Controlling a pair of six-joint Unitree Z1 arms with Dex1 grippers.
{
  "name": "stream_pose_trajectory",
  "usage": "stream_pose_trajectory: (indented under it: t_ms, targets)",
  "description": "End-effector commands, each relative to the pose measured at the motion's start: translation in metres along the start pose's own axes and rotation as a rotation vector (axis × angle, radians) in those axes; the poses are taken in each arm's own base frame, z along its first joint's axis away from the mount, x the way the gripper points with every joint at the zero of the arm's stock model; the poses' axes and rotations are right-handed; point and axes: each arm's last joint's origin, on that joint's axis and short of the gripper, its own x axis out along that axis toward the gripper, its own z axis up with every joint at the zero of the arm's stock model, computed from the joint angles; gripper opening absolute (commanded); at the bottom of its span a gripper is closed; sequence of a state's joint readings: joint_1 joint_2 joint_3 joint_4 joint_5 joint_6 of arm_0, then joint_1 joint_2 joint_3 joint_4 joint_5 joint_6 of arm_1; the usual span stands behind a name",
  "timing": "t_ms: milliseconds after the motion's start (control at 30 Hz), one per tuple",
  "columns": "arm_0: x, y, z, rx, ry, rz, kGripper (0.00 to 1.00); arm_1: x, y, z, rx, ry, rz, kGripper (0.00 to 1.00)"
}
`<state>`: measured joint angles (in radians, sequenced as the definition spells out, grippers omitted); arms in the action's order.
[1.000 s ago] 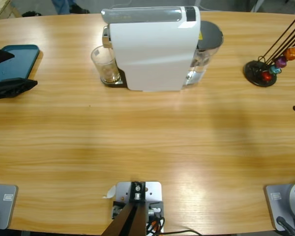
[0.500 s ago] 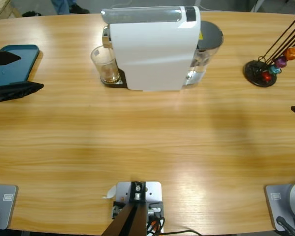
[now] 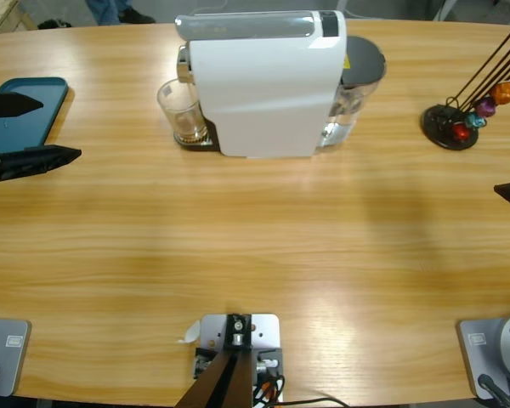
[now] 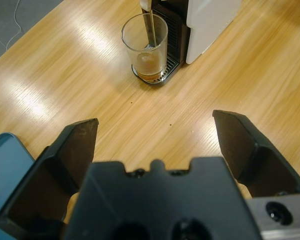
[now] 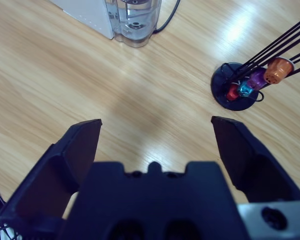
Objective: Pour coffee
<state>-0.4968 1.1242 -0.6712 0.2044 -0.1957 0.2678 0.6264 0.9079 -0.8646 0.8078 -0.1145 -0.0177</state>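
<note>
Glass: a clear glass (image 4: pixel 145 47) stands on the drip tray of the white coffee machine (image 3: pixel 268 85), right under the spout.
Coffee: a thin brown stream of coffee (image 4: pixel 151 31) runs down into the glass, and a shallow brown pool sits at the bottom (the glass is far from full).
Left gripper: the left gripper (image 4: pixel 157 135) hovers over the desk (image 3: pixel 255 246), well apart from the glass, pointing at it. Its jaws are wide open and hold nothing.
Right gripper: the right gripper (image 5: pixel 157 137) hangs over bare wood with its jaws wide open too, and nothing in them.
Step in hand: it looks like the left arm is about to go for the glass.
How to do it well: wait until the stream stops, come in low and straight, close the jaws around the middle of the glass, then lift it level so nothing spills.
Desk: long, light wood, smooth and shiny, with bright spots of light on it.
Other things: a blue tray (image 3: pixel 21 110) lies by the left gripper, and a black stand (image 5: pixel 237 90) with shiny capsules sits near the right one.
Room: a grey floor shows past the desk's edge.
</note>
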Motion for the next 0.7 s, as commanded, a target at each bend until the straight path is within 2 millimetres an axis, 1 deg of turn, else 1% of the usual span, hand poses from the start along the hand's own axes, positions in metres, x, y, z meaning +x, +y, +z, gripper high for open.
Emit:
stream_pose_trajectory:
  t_ms: [33,367,700]
  targets:
    - [0.0104,-0.0019,-0.0103,0.005,0.049,-0.012,0.991,0.0059,0.0004,-0.0047,0.002,0.033,-0.014,1.0]
    - [0.0173,-0.001,-0.009,0.006,0.058,-0.019,0.991,0.0069,0.0005,-0.0036,0.001,0.038,-0.014,1.0]
    - [0.0177,-0.001,-0.0086,0.007,0.055,-0.017,0.991,0.006,0.0004,-0.0046,0.002,0.034,-0.014,1.0]
